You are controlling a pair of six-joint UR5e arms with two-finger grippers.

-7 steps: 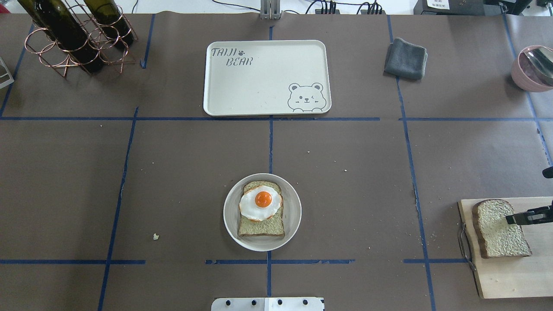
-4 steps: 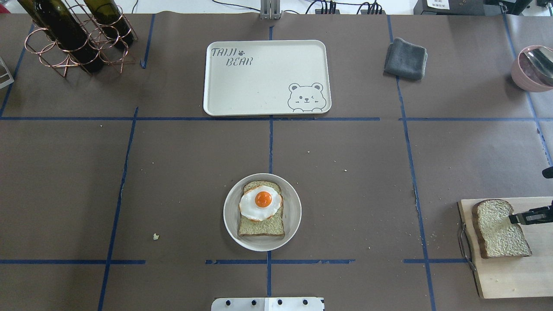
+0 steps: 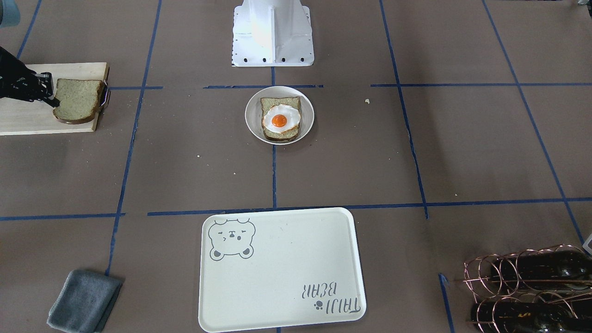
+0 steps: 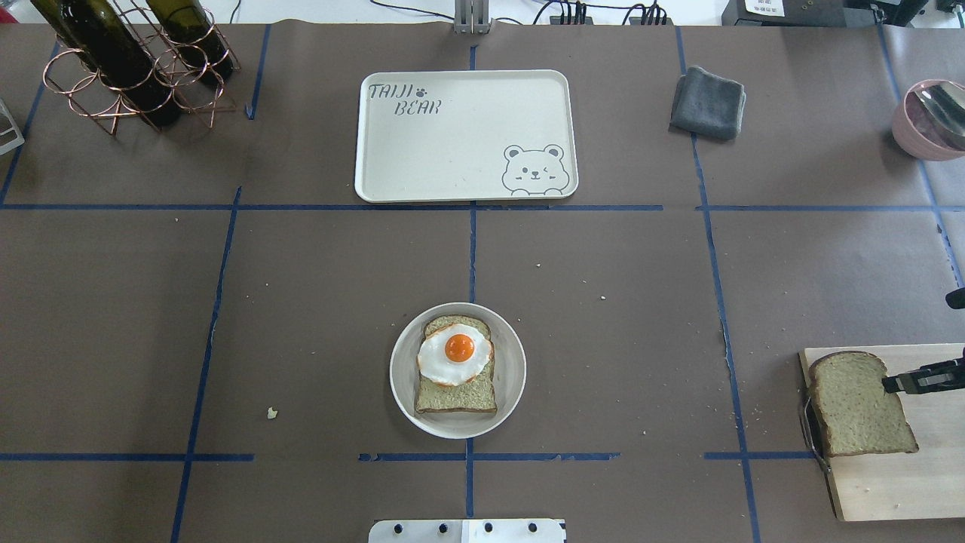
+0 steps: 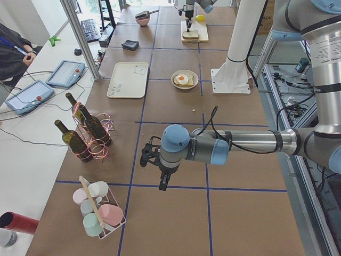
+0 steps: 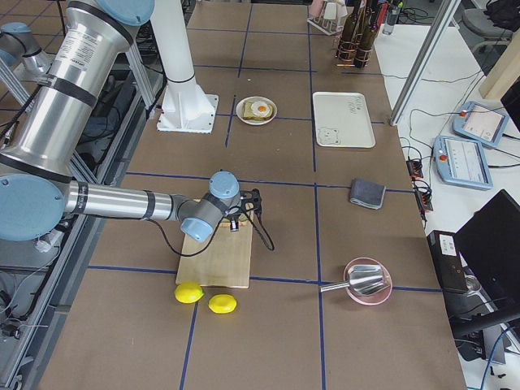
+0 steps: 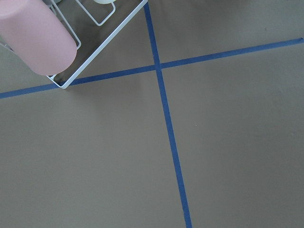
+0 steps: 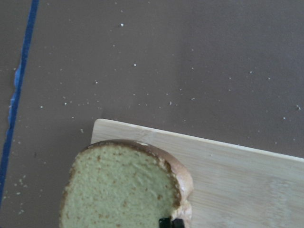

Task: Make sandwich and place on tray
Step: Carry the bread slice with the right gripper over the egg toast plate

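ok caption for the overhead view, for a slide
Right jaws at the bread slice on the board; egg toast on the plate

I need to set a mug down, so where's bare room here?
Bare paper lies between the tray and the plate, and from the plate to the wine rack. The tray is bare. Crowded: the cutting board, with bread slice and right gripper.

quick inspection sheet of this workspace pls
surface: brown paper, blue tape grid, scattered crumbs
job's things: tray holds nothing; bottom slice with egg on plate; second slice on cutting board
clutter: grey cloth, bottle rack, pink bowl, two lemons
grippers: right gripper closed on second slice's edge; left gripper over the paper, state unclear
cables: bundle at table's far edge
surroundings: operator seated beside table
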